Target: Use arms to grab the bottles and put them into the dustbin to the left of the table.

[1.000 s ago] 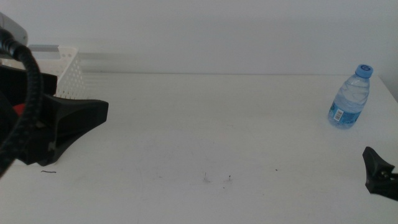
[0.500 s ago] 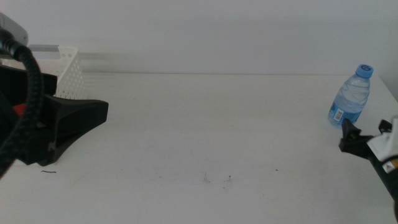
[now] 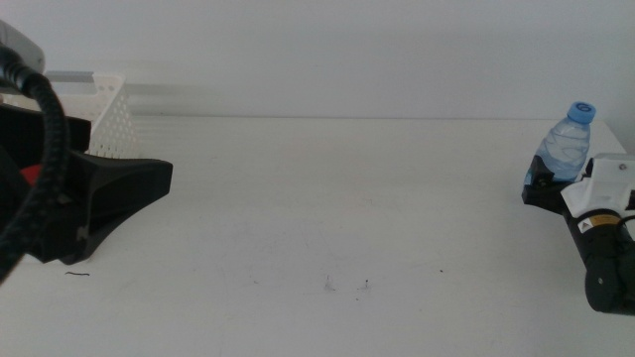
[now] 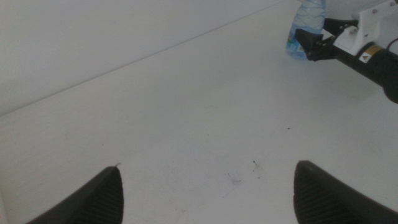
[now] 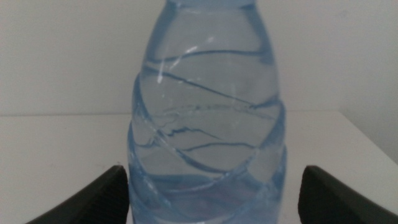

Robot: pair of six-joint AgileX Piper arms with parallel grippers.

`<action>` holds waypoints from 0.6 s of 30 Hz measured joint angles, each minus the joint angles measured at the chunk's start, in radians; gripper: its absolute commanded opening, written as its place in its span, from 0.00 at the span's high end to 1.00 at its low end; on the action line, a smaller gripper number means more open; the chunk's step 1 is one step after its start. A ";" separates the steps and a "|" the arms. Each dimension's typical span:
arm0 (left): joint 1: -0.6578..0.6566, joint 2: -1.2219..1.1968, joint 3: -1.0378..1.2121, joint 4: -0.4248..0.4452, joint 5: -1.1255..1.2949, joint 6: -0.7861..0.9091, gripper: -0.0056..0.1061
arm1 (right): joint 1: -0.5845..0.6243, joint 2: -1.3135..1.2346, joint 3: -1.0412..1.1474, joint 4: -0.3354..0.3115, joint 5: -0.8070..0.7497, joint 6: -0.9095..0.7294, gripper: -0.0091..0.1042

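Where table [image 3: 317, 218] ends right, water bottle [image 3: 568, 141] between right tool's [image 3: 541, 188] spread jaws.

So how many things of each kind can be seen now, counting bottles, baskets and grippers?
Water bottle, clear with blue cap: 1
White perforated basket: 1
Grippers: 2, left gripper open over the table, right gripper open around the bottle
Total: 4

Plain pale wall [image 3: 327, 50] behind, soft even light, no windows or furniture visible
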 measured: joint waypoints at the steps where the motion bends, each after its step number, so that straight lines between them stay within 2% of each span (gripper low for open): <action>1: 0.000 0.000 0.000 0.000 0.000 0.000 0.11 | 0.000 0.011 -0.017 0.001 0.000 -0.004 0.11; 5: 0.000 0.000 0.000 0.000 0.000 0.000 0.11 | 0.000 0.049 -0.081 0.007 0.000 -0.011 0.14; 8: 0.000 0.000 0.000 0.000 0.000 0.000 0.11 | 0.000 0.065 -0.122 0.014 0.013 -0.020 0.26; 10: 0.000 0.000 0.000 0.000 0.000 0.000 0.11 | 0.000 0.071 -0.138 0.016 0.020 -0.034 0.41; 11: 0.000 0.000 0.000 0.000 0.000 0.000 0.11 | 0.000 0.071 -0.147 0.016 0.027 -0.041 0.51; 14: 0.000 0.000 0.000 0.000 0.000 0.000 0.11 | 0.000 0.071 -0.157 0.012 0.043 -0.049 0.95; 18: 0.000 0.000 0.000 0.000 0.000 0.000 0.11 | 0.011 0.059 -0.159 -0.020 0.077 -0.049 0.94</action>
